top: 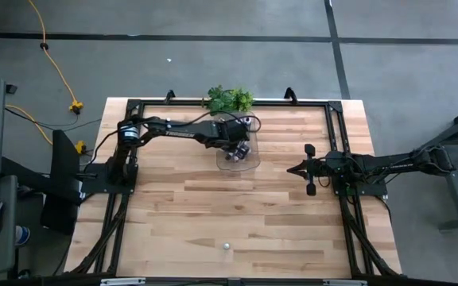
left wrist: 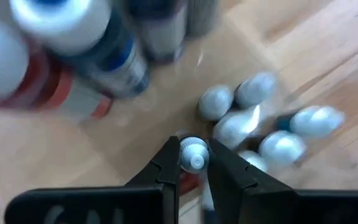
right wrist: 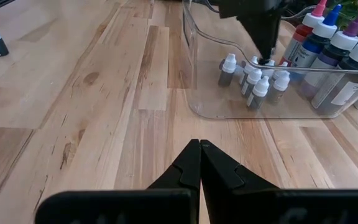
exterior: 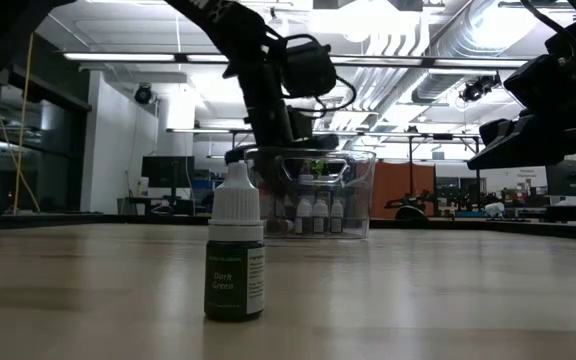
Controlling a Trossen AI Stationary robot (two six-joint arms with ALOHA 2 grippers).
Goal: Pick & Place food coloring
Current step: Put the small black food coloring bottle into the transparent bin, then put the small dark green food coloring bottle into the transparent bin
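The left tool (left wrist: 194, 163) reaches down into the clear plastic tray (right wrist: 229, 106) at the far middle of the worktop (top: 213, 214), and its two dark fingers (left wrist: 163, 168) are closed around the white cap of one small bottle (left wrist: 193, 154), gripping it from both sides. Just beyond that tool's tips stands a loose cluster of other small white-capped bottles (left wrist: 241, 118), close together and near the gripped one; further out from the tips rise the bigger bottles (left wrist: 98, 50), blurred here, one with a blue band. From the right wrist view the same tray shows the little bottles (right wrist: 253, 78) grouped on its floor directly under the left tool (right wrist: 267, 59), with the taller bottles (right wrist: 331, 50), topped pink, blue and purple, lined up along the tray's side just beside them. A green leafy plant (top: 229, 99) sits touching or just behind the tray, on the far side, close to the left tool's arm. One more small bottle, dark with a white cap (exterior: 236, 250), stands upright alone on the worktop, well apart from both tools; it appears as a tiny pale dot (top: 226, 247) from above. The right tool (right wrist: 199, 155) hangs over bare worktop well apart from the tray, with its fingers pressed together and nothing between them.
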